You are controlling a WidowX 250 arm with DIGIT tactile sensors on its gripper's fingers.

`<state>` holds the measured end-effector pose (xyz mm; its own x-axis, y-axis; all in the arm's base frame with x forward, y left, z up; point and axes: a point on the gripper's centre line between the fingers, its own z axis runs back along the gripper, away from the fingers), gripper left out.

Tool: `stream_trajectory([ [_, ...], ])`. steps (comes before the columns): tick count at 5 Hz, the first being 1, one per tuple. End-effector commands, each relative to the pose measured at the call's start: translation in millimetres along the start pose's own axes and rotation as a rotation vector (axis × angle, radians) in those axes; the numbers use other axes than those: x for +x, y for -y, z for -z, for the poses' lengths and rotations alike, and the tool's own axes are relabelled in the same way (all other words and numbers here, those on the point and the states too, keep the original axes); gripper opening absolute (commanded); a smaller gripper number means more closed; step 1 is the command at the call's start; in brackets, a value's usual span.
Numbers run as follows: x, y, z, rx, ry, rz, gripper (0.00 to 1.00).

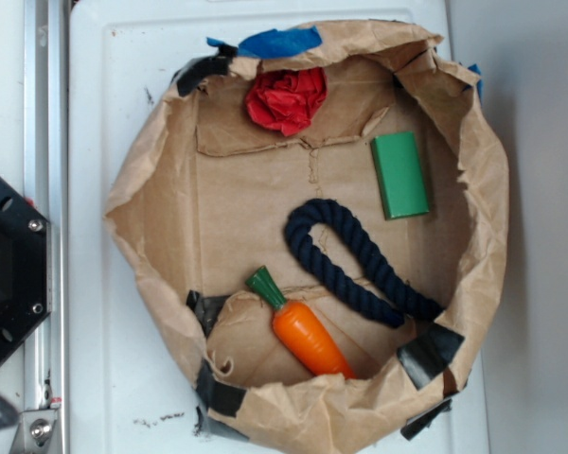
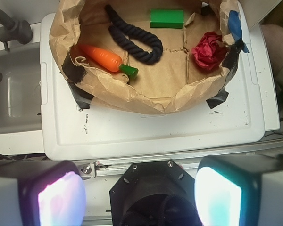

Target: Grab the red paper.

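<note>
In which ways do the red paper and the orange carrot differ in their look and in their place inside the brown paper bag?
The red paper is a crumpled, roundish wad, while the carrot is smooth and long with a green top. The paper is one plain red; the carrot is orange and green. The paper looks smaller than the carrot. They lie at opposite ends of the bag, with the dark rope between them. Both rest loose on the bag's floor.
</note>
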<state>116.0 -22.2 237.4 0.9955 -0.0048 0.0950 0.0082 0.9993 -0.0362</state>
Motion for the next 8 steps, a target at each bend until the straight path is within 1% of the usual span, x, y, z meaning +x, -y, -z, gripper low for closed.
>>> stream_trajectory([
  [1,0,0,0,0.0,0.0,0.0,1.0],
  [4,0,0,0,0.0,0.0,0.0,1.0],
  [5,45,-33,4,-0.002,0.021,-0.045,1.0],
  [6,80,-55,13,-0.009,0.022,-0.058,1.0],
  [7,103,-67,22,-0.003,0.028,-0.061,1.0],
  [8,118,-65,42,0.03,0.05,-0.278,1.0],
])
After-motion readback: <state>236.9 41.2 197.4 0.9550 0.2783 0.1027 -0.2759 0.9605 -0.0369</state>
